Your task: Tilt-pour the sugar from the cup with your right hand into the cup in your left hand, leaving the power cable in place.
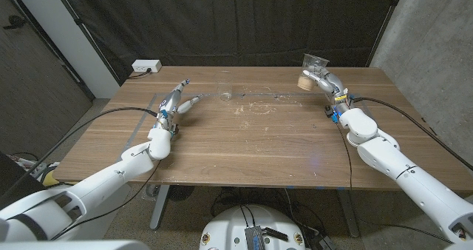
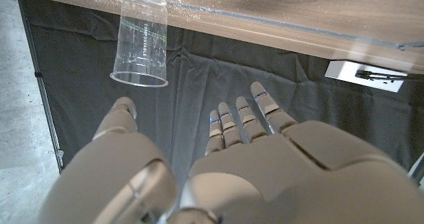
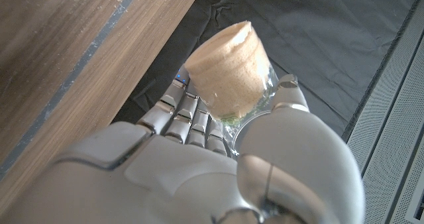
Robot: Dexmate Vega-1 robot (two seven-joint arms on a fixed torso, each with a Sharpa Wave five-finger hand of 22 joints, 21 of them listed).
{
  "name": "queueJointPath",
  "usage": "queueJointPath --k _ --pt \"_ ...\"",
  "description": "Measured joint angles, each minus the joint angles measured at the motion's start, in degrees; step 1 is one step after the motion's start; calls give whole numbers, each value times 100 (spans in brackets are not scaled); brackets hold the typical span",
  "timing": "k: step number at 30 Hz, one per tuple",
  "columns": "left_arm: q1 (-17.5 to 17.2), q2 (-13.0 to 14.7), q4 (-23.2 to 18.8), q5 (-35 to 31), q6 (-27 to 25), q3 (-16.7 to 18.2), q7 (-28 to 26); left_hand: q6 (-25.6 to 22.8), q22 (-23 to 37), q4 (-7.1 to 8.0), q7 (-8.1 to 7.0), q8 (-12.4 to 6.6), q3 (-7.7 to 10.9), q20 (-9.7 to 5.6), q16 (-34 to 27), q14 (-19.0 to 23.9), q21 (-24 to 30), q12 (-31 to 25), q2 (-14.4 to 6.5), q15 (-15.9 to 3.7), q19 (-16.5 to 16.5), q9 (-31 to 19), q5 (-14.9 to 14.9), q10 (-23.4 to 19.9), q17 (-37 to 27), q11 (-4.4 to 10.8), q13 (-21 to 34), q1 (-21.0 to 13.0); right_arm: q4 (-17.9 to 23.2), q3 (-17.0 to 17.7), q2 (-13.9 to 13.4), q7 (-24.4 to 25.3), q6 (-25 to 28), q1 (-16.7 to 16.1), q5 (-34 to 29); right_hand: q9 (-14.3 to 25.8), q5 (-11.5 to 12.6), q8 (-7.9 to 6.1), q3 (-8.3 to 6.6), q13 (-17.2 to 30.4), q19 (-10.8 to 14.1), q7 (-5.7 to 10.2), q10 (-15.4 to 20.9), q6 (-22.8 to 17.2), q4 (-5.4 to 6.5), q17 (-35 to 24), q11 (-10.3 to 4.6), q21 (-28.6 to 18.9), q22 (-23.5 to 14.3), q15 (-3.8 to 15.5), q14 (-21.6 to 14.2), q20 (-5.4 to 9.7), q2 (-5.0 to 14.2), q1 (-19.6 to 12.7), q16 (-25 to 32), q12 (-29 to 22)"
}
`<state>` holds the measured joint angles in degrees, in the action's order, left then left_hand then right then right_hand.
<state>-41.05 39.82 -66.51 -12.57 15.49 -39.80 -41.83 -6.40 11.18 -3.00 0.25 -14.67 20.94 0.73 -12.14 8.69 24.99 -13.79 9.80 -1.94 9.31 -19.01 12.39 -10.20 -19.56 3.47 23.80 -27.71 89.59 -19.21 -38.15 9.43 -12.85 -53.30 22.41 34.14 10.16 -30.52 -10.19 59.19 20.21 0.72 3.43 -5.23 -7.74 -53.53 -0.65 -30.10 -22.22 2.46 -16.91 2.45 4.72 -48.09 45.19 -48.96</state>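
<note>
My right hand (image 1: 324,80) grips a clear plastic cup (image 1: 310,71) with light brown sugar (image 3: 228,71) in its bottom, near the table's far right edge. In the head view the cup looks roughly upright; it is held clear of the table. In the right wrist view the fingers (image 3: 189,114) wrap around this cup. An empty clear cup (image 1: 225,96) stands on the table left of the middle, also seen as the empty cup (image 2: 140,42) in the left wrist view. My left hand (image 1: 174,103) is open, fingers (image 2: 242,118) spread, a short way left of it and apart from it.
A white power strip (image 1: 145,66) with its cable sits at the table's far left corner, also seen as the strip (image 2: 364,76) in the left wrist view. Scattered grains (image 1: 251,109) lie mid-table. The wooden table (image 1: 259,146) has thin tape lines; a dark curtain hangs behind.
</note>
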Motion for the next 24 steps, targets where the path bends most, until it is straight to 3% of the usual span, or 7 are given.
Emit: queueJointPath --k 8,12,16,20,21,24 --pt "97 -96 239 -43 59 -67 -88 81 0 -1 17 -19 -96 22 0 0 0 -22 51 0 -23 -10 32 0 -27 0 27 54 98 45 -41 51 -2 -104 2 27 0 -22 0 37 -20 0 8 1 0 0 -8 -21 0 0 0 -20 23 24 -28 -22" --pt "228 -230 555 -23 327 -129 -99 235 0 -17 27 7 -143 22 0 -22 -22 -22 -1 22 -23 -30 45 79 -53 -12 53 136 154 63 -59 73 -9 -158 4 27 0 -22 0 39 -41 0 7 1 0 0 -8 -44 0 -2 -2 2 23 24 -51 -22" --pt "423 -420 1027 5 630 -212 -103 260 1 -21 54 28 -184 21 0 -22 -22 -42 45 22 -23 -30 45 96 -73 -30 80 180 204 80 -72 103 -13 -201 4 38 0 -22 0 68 -41 -23 7 -21 0 -3 -8 -44 0 -30 -30 2 23 24 -51 -21" --pt "755 -745 1830 14 1102 -359 -135 264 1 -33 58 28 -207 21 -44 -22 -22 -63 45 22 -23 -56 76 105 -80 -39 80 180 269 102 -84 151 -13 -252 -1 53 0 -22 0 85 -41 -32 7 -31 0 -22 -7 -47 0 -31 -30 2 23 25 -51 -21" --pt "755 -745 1830 14 1161 -359 -144 264 1 -48 59 28 -222 21 -44 -22 -22 -63 46 22 -23 -56 76 105 -80 -39 95 180 288 107 -89 159 -13 -268 -2 53 0 -22 0 92 -41 -32 7 -30 0 -23 -7 -47 0 -30 -30 2 23 24 -51 -27" --pt "1041 -1047 2524 21 1495 -480 -181 263 1 -63 60 28 -255 21 -44 -21 -22 -85 46 22 -23 -56 76 105 -80 -39 106 179 328 125 -100 194 -11 -304 -10 53 0 -22 0 92 -41 -18 29 -44 0 -34 14 -47 0 -31 -30 2 23 25 -51 -43"
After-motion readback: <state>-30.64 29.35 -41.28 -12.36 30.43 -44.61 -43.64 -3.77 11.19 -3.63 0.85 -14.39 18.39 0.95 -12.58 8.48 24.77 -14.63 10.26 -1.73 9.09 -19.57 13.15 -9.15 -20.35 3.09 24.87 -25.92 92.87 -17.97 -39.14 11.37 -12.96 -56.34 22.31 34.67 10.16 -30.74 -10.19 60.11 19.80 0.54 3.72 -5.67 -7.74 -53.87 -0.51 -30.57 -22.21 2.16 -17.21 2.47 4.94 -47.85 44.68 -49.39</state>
